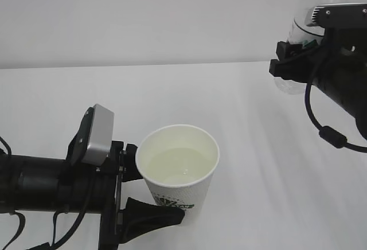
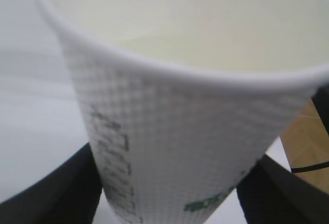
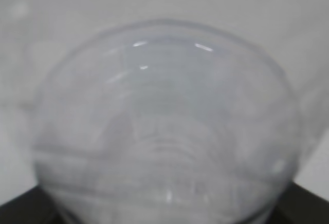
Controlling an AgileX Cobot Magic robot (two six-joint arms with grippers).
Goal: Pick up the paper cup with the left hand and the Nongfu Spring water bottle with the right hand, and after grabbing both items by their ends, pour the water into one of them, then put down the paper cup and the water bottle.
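My left gripper is shut on the lower part of the white paper cup, which is held upright above the table at the front centre. Clear water lies in the cup. In the left wrist view the cup fills the frame, with a black finger against each side near its base. At the upper right, my right gripper is shut on the clear Nongfu Spring water bottle, held above the table and well away from the cup. In the right wrist view the bottle is a blurred clear dome; its label and neck are hidden.
The white table spreads between the two arms, with a plain white wall behind it. A black cable hangs from the right arm. A strip of wooden floor shows past the table edge in the left wrist view.
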